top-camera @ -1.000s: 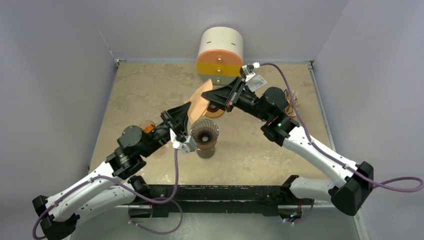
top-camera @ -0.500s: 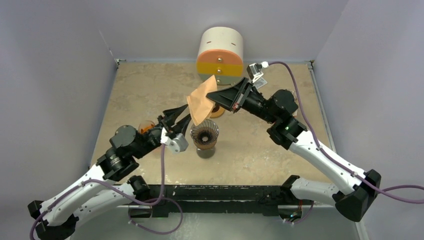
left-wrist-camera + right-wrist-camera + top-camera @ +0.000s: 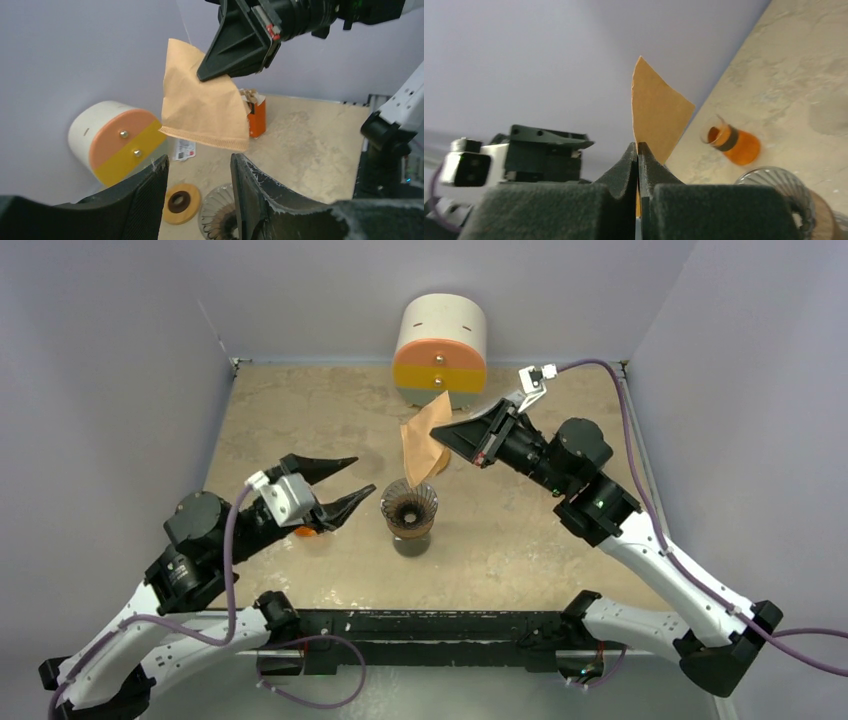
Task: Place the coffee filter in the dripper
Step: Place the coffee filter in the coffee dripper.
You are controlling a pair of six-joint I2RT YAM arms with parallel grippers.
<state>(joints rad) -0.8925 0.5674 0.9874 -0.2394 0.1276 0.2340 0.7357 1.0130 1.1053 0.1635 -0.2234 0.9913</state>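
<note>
The brown paper coffee filter hangs in the air above and behind the glass ribbed dripper, its lower tip well above the dripper's rim. My right gripper is shut on the filter's upper edge; in the right wrist view the filter sticks up from between the closed fingers of that gripper. My left gripper is open and empty, left of the dripper. In the left wrist view the filter floats above the open gripper, with the dripper below.
A white cylinder with an orange and yellow face stands at the back wall. A small orange cup lies under the left gripper. A wooden ring, an orange filter box and a label card sit behind the dripper.
The left gripper opened, let go of the filter and drew back to the left. The right gripper shut on the filter and carried it to the right, over the dripper.
</note>
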